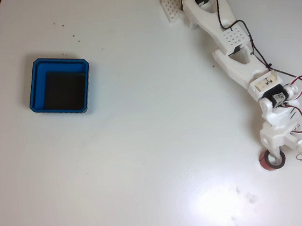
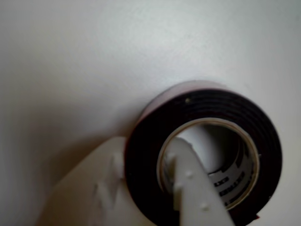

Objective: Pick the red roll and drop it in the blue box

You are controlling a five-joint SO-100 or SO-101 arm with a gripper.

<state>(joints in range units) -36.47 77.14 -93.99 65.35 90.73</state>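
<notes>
Red roll [image 1: 272, 161]: small ring of tape, lying flat on white table at right edge of fixed view, partly covered from above. In wrist view [image 2: 207, 155], dark face upward, pale inner core with printed lettering, hollow centre, thin reddish edge at rim. Blue box [image 1: 60, 85]: square, shallow, rounded corners, thick bright-blue rim, black floor, upright at left, well apart from roll.
</notes>
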